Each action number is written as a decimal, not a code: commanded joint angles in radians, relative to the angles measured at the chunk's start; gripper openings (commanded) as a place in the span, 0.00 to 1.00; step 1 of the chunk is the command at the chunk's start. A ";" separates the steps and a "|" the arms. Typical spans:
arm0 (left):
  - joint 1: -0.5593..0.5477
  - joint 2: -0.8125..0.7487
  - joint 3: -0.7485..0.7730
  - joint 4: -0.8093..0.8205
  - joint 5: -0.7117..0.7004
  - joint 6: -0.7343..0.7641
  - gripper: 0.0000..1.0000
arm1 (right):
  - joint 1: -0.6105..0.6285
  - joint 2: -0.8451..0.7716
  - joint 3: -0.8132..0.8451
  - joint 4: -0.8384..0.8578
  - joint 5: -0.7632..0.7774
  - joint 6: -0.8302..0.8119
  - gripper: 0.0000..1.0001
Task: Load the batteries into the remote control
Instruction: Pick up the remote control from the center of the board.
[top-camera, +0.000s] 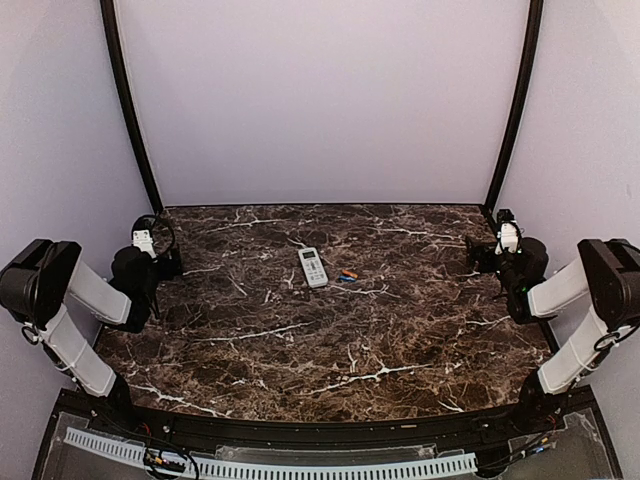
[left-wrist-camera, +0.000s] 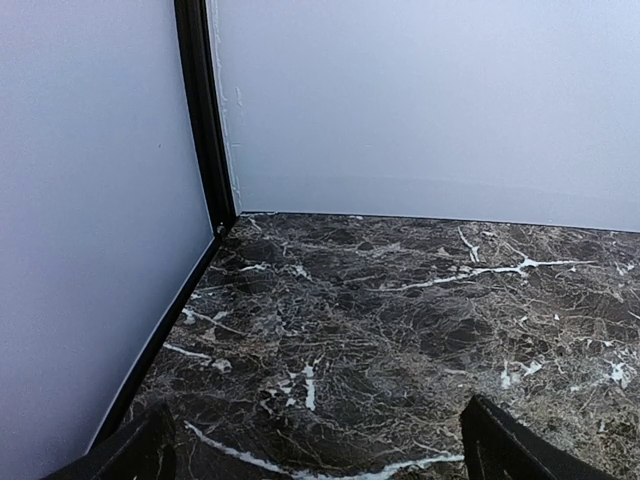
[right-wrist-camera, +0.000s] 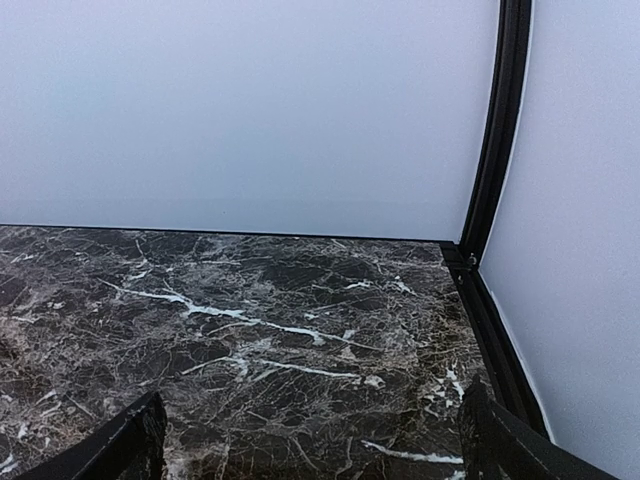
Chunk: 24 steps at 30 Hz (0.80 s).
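Note:
The white remote control (top-camera: 313, 267) lies button side up on the dark marble table, near the middle toward the back. Two tiny batteries lie just right of it: an orange-red one (top-camera: 349, 273) and a blue one (top-camera: 345, 279). My left gripper (top-camera: 163, 262) rests at the far left edge, well left of the remote; in the left wrist view its fingers (left-wrist-camera: 505, 450) stand wide apart with nothing between them. My right gripper (top-camera: 480, 256) rests at the far right edge, open and empty, its fingers (right-wrist-camera: 130, 445) spread. Remote and batteries do not show in either wrist view.
White walls with black corner posts (top-camera: 130, 110) close in the table at the back and sides. The left wrist view faces the back left corner (left-wrist-camera: 225, 215), the right wrist view the back right corner (right-wrist-camera: 465, 250). A white cable tray (top-camera: 270, 465) runs along the near edge.

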<state>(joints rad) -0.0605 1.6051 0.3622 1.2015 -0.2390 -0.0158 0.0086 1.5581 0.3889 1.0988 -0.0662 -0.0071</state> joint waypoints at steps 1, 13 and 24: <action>0.008 -0.021 0.013 -0.006 0.013 -0.009 0.99 | 0.000 -0.074 0.028 -0.066 -0.003 -0.001 0.99; 0.008 -0.134 0.108 -0.291 0.039 0.004 0.99 | 0.035 -0.320 0.232 -0.595 -0.241 0.318 0.95; -0.019 -0.508 0.367 -0.683 0.191 -0.103 0.99 | 0.539 -0.065 0.661 -1.053 0.179 0.302 0.96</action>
<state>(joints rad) -0.0650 1.1637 0.6559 0.7284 -0.1352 -0.0513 0.4038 1.3762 0.8883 0.2718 -0.0654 0.2821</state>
